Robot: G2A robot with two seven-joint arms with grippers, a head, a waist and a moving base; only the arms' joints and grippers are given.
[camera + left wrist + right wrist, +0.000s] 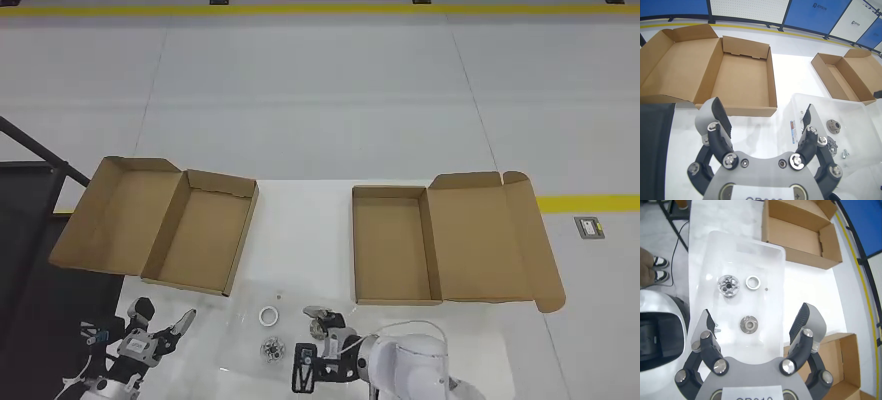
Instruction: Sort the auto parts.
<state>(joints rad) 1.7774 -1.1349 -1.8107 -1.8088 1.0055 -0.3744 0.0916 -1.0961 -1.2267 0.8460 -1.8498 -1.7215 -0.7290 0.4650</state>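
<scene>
The white table (300,230) stands on a pale workshop floor, and the clear plastic bin (783,256) at the robot's edge of it is your landmark. Your right claw (755,311) hangs above the bin tilted well over toward its left end, fingers spread wide with nothing between them. Straight below that gap, on the bin's floor, lies the flanged hub (749,325), flat on its flange with the bore facing up. It is round and has no long side, so I judge that closing across it from any direction will do. A small bolt (717,330) lies on its side just beside the finger at the bin's robot-side wall, near enough to get nudged. Farther toward the bin's left end, the metal ring (753,283) and the spoked wheel piece (728,286) sit side by side, well apart from the hub. The other finger looks to be over or past the bin's far wall, so mind that rim as you lower. Your left claw (762,105) is likewise open and holds nothing, and it sits outside the bin's left end, so the right arm is plainly nearer. Beyond the bin's far wall the left box (742,79) and the right box (840,75) stand open, one off each far corner, with room to lift a part straight over.
</scene>
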